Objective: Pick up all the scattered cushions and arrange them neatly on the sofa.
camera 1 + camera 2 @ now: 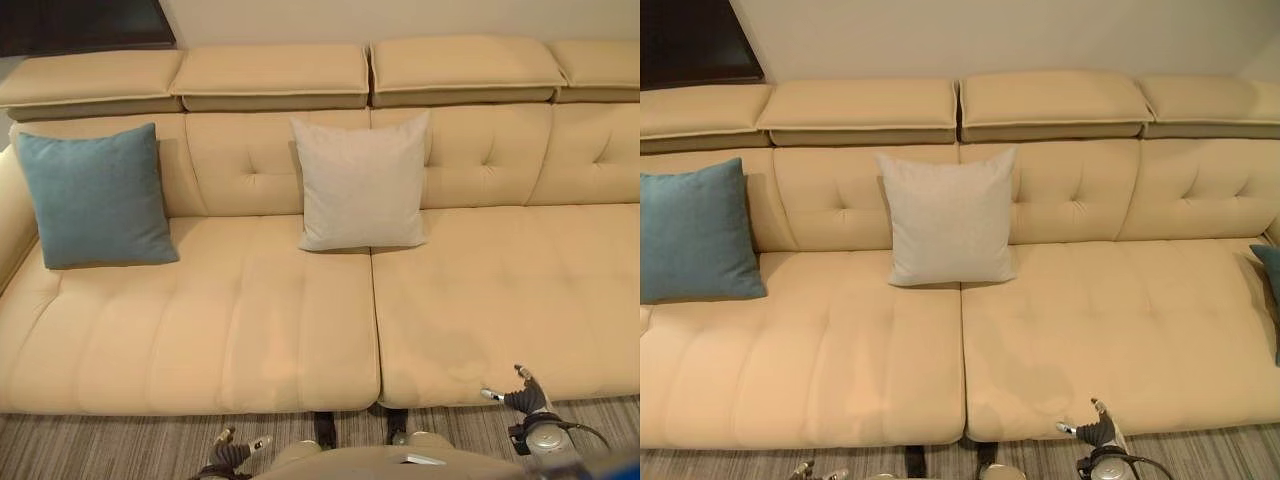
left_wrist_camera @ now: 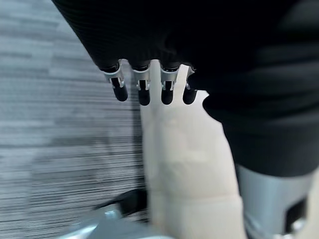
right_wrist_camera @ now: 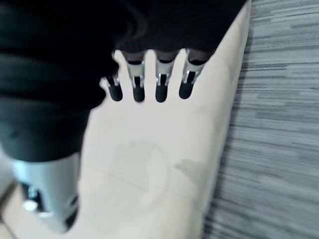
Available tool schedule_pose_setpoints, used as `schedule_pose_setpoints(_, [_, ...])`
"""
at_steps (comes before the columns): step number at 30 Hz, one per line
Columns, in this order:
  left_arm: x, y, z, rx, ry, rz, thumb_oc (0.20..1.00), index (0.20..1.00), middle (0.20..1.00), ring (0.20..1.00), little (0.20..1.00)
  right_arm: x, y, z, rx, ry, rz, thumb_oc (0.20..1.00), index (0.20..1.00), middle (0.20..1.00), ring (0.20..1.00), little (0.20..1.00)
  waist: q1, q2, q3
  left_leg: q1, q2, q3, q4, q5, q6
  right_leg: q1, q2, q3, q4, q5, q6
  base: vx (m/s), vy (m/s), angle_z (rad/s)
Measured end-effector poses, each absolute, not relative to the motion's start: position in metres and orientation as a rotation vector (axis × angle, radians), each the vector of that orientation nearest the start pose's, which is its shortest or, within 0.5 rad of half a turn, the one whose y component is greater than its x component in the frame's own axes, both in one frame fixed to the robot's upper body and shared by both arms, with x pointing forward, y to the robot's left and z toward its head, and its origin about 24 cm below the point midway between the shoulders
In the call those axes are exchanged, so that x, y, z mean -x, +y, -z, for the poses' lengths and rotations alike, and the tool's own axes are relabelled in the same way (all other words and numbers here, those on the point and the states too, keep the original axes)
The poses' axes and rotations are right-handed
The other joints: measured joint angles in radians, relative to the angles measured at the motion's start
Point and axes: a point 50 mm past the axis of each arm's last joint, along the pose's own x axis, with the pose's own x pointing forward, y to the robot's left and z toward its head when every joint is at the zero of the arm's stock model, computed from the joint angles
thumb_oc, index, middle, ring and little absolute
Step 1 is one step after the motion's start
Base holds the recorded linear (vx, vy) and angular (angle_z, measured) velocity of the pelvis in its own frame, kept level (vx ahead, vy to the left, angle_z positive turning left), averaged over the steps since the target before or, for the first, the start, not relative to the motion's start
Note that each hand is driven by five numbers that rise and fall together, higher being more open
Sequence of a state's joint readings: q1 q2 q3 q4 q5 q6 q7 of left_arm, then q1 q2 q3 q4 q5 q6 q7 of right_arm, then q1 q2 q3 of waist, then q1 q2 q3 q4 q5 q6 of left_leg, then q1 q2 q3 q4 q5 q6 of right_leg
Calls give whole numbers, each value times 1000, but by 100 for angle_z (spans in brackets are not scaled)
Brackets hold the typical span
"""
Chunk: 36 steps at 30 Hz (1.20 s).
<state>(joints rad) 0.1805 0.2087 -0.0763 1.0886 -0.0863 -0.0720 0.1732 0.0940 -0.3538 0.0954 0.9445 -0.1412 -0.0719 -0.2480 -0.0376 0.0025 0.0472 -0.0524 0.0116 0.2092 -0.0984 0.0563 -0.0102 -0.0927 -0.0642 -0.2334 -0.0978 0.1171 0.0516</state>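
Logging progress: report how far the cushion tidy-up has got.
Done: the blue cushion and the grey cushion stand upright against the sofa backrest. In hand: nothing; the left hand and right hand hang open and hold nothing. Left: a third cushion at the right end, cut off by the frame edge, so I cannot judge it.

A grey striped carpet [image 1: 120,440] covers the floor in front of the seating, its fine lines running front to back; it also shows in both wrist views [image 3: 279,124]. Behind the furniture rises a plain pale wall [image 1: 990,35]. A dark panel [image 1: 80,22] sits against that wall at the upper left corner.
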Motion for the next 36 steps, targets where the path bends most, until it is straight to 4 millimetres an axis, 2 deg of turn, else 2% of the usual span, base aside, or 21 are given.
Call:
schedule_pose_setpoints(5, [-64,238,158,-260,1143,-274,1000,1000,1000,1000,1000,-95,-284,137,625,1048,224,1000,1000,1000,1000,1000,3,-9,-3,-9,27,-1,39,12,-18,3,24,-4,4,-5,-10,-246,-21,2])
schedule_pose_setpoints(6, [-77,244,156,-289,1131,-271,1000,1000,1000,1000,1000,-90,-280,144,653,1114,182,1000,1000,1000,1000,1000,24,-64,34,-46,21,-26,201,-47,-74,11,-7,-1,1,11,-87,-192,71,-29])
schedule_pose_setpoints(8, [-84,242,156,-291,1119,-263,1000,1000,1000,1000,1000,-92,-279,143,650,1099,185,1000,1000,1000,1000,1000,16,-83,42,-52,28,-75,318,-101,-74,16,-24,-3,1,13,-90,-153,116,-19])
schedule_pose_setpoints(11, [-99,226,156,-273,1084,-221,1000,1000,1000,1000,1000,-97,-281,141,653,1087,188,1000,1000,1000,1000,1000,-10,-29,40,43,32,-189,231,-171,-63,-9,-23,20,3,38,-60,-134,177,-20])
schedule_pose_setpoints(12, [-113,220,154,-293,1047,-179,1000,1000,1000,1000,1000,-102,-281,140,650,1076,187,1000,1000,1000,1000,1000,-12,-22,47,77,3,-193,151,-157,-27,-22,-46,40,2,58,-37,-196,223,-25])
schedule_pose_setpoints(14, [-116,218,153,-309,1039,-157,1000,1000,1000,1000,1000,-103,-281,140,649,1076,189,1000,1000,1000,1000,1000,-15,-30,50,84,-24,-189,123,-143,-7,-31,-68,56,2,71,-19,-135,152,-16])
schedule_pose_setpoints(15, [-117,219,153,-318,1035,-151,1000,1000,1000,1000,1000,-104,-279,140,646,1073,188,1000,1000,1000,1000,1000,-23,-34,46,87,-46,-175,71,-111,24,-48,-93,62,3,69,21,-202,224,-19])
schedule_pose_setpoints(17, [-115,225,152,-336,1043,-159,1000,1000,1000,1000,1000,-102,-268,145,621,1087,173,1000,1000,1000,1000,1000,-28,-63,36,85,-74,-163,60,-90,27,-75,-112,65,8,67,47,-301,313,-25])
schedule_pose_setpoints(18, [-114,227,152,-360,1048,-144,1000,1000,1000,1000,1000,-99,-264,147,612,1100,166,1000,1000,1000,1000,1000,-25,-88,42,81,-104,-157,70,-84,49,-97,-128,103,27,150,63,-252,231,-43])
schedule_pose_setpoints(20, [-112,226,153,-366,1059,-138,1000,1000,1000,1000,1000,-117,-260,144,619,1066,152,1000,1000,1000,1000,1000,-11,-94,47,31,-135,-151,118,-102,91,-162,-122,163,14,261,96,-232,145,-105])
schedule_pose_setpoints(21, [-108,235,154,-399,1087,-143,1000,1000,1000,1000,1000,-125,-254,144,621,1048,133,1000,1000,1000,1000,1000,-8,-115,65,36,-144,-100,129,-108,107,-162,-131,167,5,282,70,-240,76,-109])
schedule_pose_setpoints(22, [-106,237,154,-402,1103,-154,1000,1000,1000,1000,1000,-124,-253,144,629,1054,125,1000,1000,1000,1000,1000,-14,-104,74,36,-139,-75,138,-115,134,-157,-136,132,5,259,94,-234,65,-78])
schedule_pose_setpoints(23, [-106,237,155,-386,1101,-166,1000,1000,1000,1000,1000,-115,-257,147,647,1094,123,1000,1000,1000,1000,1000,-1,-75,71,36,-108,-54,120,-98,137,-162,-113,50,59,172,130,-242,54,-57])
schedule_pose_setpoints(26, [-102,240,155,-393,1111,-171,1000,1000,1000,1000,1000,-110,-260,148,659,1117,126,1000,1000,1000,1000,1000,29,-18,97,47,-42,-39,62,-47,137,-120,-109,-84,246,9,126,-169,-3,-43])
schedule_pose_setpoints(29, [-90,239,158,-384,1142,-173,1000,1000,1000,1000,1000,-109,-259,148,657,1123,119,1000,1000,1000,1000,1000,55,-18,98,70,-34,-12,21,-15,102,-2,-105,-39,207,-99,129,-219,-30,-37])
schedule_pose_setpoints(30, [-86,238,159,-383,1155,-169,1000,1000,1000,1000,1000,-122,-259,145,665,1096,118,1000,1000,1000,1000,1000,60,-18,111,55,-43,-4,47,-11,91,-14,-90,-37,194,-56,66,-227,-27,-116])
schedule_pose_setpoints(31, [-79,239,160,-385,1185,-173,1000,1000,1000,1000,1000,-143,-256,138,695,1036,96,1000,1000,1000,1000,1000,70,-3,112,22,-36,-53,74,-28,97,-46,-81,-32,173,-16,92,-169,-63,-114])
schedule_pose_setpoints(32, [-80,242,160,-381,1186,-190,1000,1000,1000,1000,1000,-154,-254,134,698,996,91,1000,1000,1000,1000,1000,64,7,122,12,-18,-34,77,-15,106,-49,-81,-53,196,-44,94,-144,-122,-79])
schedule_pose_setpoints(34, [-92,244,156,-386,1132,-190,1000,1000,1000,1000,1000,-150,-252,137,697,1011,80,1000,1000,1000,1000,1000,71,19,110,-7,16,-15,66,16,106,-115,-93,-15,514,-190,78,-59,-203,-22])
schedule_pose_setpoints(35, [-94,241,156,-386,1127,-182,1000,1000,1000,1000,1000,-146,-251,138,694,1015,76,1000,1000,1000,1000,1000,82,8,103,-9,31,5,66,17,89,-111,-87,1,593,-252,72,22,-188,-38])
schedule_pose_setpoints(36, [-87,244,157,-389,1151,-188,1000,1000,1000,1000,1000,-143,-248,140,688,1024,71,1000,1000,1000,1000,1000,92,2,83,-31,34,-2,68,23,68,-66,-87,5,528,-301,66,-16,-220,-37])
